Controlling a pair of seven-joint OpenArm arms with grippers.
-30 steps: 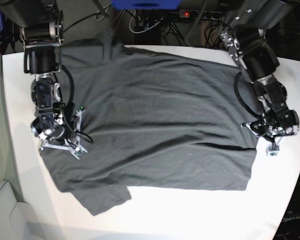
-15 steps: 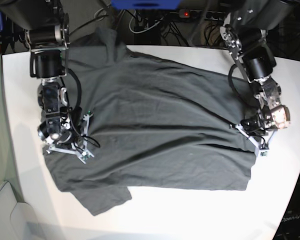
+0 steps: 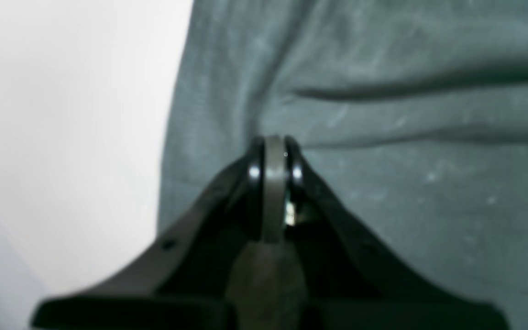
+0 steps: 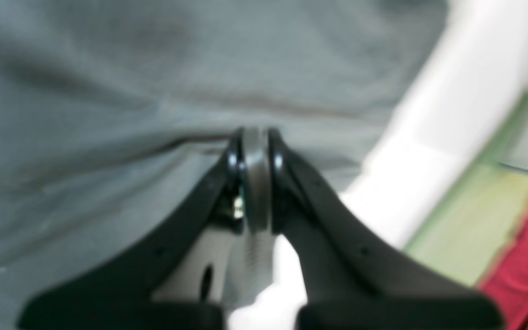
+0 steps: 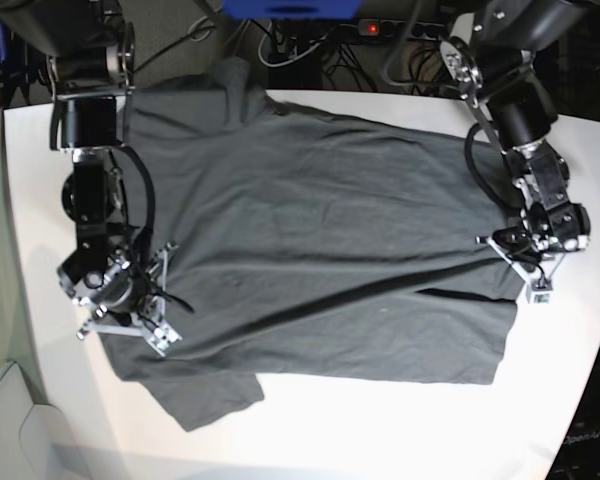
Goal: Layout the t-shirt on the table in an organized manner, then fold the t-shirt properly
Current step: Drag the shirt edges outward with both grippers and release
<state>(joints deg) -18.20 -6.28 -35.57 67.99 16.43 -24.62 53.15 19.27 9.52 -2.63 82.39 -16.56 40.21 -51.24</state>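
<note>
Base view shows the dark grey t-shirt [image 5: 320,240] spread across the white surface [image 5: 400,430] — the left gripper [image 5: 528,262] and right gripper [image 5: 130,305] have fingers shut and empty above the cloth, fabric creased between them.

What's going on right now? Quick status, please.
Left gripper and right gripper each shut and empty above dark charcoal-grey cotton t-shirt. Shirt spread on smooth white table, creased. Nothing in the way.
</note>
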